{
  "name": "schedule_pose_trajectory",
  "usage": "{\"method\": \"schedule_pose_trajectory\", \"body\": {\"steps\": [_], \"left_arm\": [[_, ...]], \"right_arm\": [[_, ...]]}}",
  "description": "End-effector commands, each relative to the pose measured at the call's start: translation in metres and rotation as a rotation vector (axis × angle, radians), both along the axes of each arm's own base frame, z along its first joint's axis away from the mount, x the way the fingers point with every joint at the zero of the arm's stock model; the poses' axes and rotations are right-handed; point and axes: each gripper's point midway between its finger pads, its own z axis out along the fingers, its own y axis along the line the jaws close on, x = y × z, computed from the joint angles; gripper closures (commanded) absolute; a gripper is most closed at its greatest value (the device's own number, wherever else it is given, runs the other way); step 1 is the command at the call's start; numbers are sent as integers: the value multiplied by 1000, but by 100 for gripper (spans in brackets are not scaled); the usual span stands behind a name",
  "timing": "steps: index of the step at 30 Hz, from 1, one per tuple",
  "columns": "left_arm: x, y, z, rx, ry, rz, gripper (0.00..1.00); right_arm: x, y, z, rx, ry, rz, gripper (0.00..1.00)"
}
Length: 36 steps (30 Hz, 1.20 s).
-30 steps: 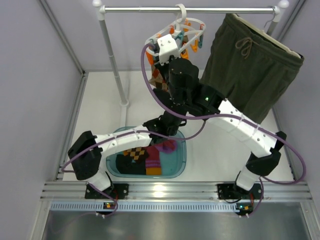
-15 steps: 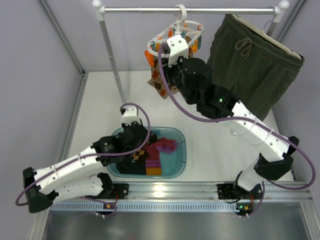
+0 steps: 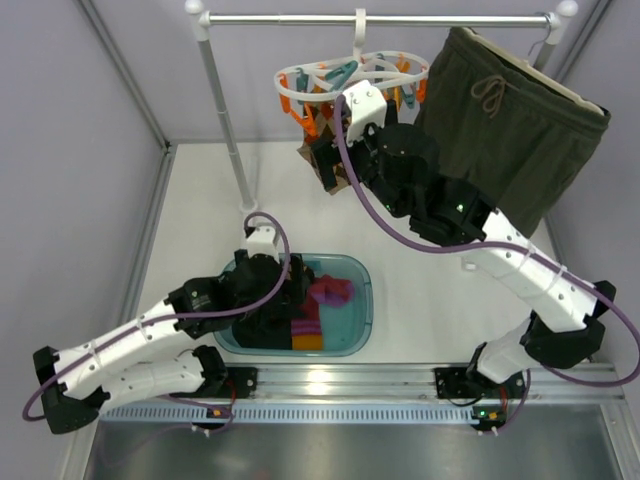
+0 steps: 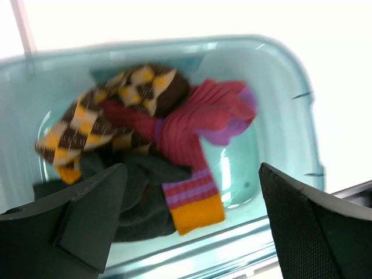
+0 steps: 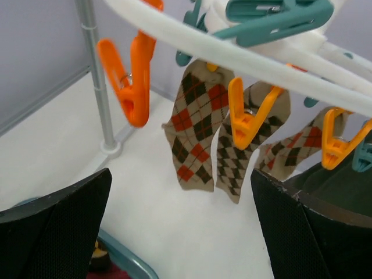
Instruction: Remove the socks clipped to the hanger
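While the right pincer (image 5: 181, 200) hangs spread wide and empty just under the hanger (image 5: 232, 55), 3 argyle socks (image 5: 195, 125) hang pegged to the hanger's ring. Left pincer (image 4: 192, 197) is also agape and empty, well below the hanger, as is the teal basin (image 4: 290, 75) of loose socks (image 4: 186, 128).

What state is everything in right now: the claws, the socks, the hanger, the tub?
Hanger: hooked on the rail.
Argyle socks: three clipped to the hanger.
Tub: holds loose socks.
Left gripper: open, empty, above the tub.
Right gripper: open, empty, near the hanger.
Shorts: hanging from the rail.
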Motion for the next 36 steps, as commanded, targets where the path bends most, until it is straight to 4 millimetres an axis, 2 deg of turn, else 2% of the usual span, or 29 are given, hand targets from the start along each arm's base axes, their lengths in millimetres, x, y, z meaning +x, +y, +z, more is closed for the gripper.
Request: {"method": "schedule_pose_trajectory", "body": {"steps": [1, 2, 3, 4, 5, 6, 8, 9, 10, 11, 12, 13, 14, 16, 17, 19, 21, 22, 23, 24, 26, 27, 28, 30, 31, 33, 34, 36], "left_arm": [[24, -18, 69, -43, -194, -56, 1], [34, -21, 77, 12, -256, -84, 2], [44, -34, 105, -51, -340, -89, 2], [51, -40, 115, -60, -370, -95, 2], [56, -47, 123, -61, -398, -128, 1], [60, -63, 131, -92, -409, -175, 1], [71, -76, 149, -134, -470, -203, 1], [70, -90, 151, -157, -468, -256, 1], [70, -96, 159, -177, -478, -273, 1], [68, -101, 163, -195, -475, -292, 1], [66, -107, 166, -212, -472, -321, 1], [60, -113, 179, -250, -481, -354, 1], [58, -116, 183, -269, -477, -364, 1], [56, -115, 197, -303, -487, -357, 1], [56, -113, 209, -333, -498, -341, 1], [55, -110, 223, -363, -510, -323, 1], [54, -108, 244, -408, -530, -309, 1], [53, -108, 250, -423, -537, -305, 2], [52, -108, 255, -437, -536, -306, 1], [52, -108, 262, -450, -544, -305, 1], [51, -108, 264, -447, -546, -311, 2], [52, -107, 263, -441, -546, -306, 2], [52, -107, 262, -436, -543, -309, 1], [50, -107, 260, -430, -544, -318, 1], [49, -107, 257, -428, -540, -323, 1], [46, -108, 257, -431, -541, -342, 1], [42, -108, 256, -435, -539, -361, 1], [38, -108, 256, -434, -542, -388, 2]], "right_arm": [[-25, -13, 11, 48, 26, 99, 1], [-31, -12, 5, 41, 43, 130, 1], [-42, -8, 2, 49, 62, 192, 1], [-52, -16, 8, 70, 60, 218, 0], [-58, -17, 1, 64, 75, 243, 1], [-65, -18, -1, 77, 85, 271, 1], [-75, -38, -4, 95, 86, 257, 0], [-80, -61, 4, 135, 63, 201, 1], [-78, -75, 2, 140, 54, 154, 1], [-72, -89, -21, 137, 87, 63, 1], [-71, -102, -28, 150, 94, 21, 1], [-77, -123, -27, 185, 79, -12, 1], [-66, -136, -53, 169, 98, -78, 1], [-65, -157, -63, 224, 92, -112, 0], [-53, -163, -83, 218, 114, -121, 1], [-39, -162, -102, 225, 160, -98, 3], [-8, -163, -120, 271, 215, -57, 7], [10, -180, -124, 298, 213, -87, 9], [19, -179, -133, 309, 226, -52, 13], [27, -171, -117, 335, 164, 37, 13], [45, -170, -124, 317, 148, 69, 11], [49, -163, -116, 310, 106, 119, 10], [65, -160, -116, 313, 82, 122, 10], [82, -158, -115, 316, 64, 122, 9], [99, -155, -118, 324, 41, 124, 9], [114, -152, -120, 340, 12, 128, 7], [128, -149, -127, 344, 6, 129, 7], [141, -147, -122, 366, -21, 133, 9]]}}
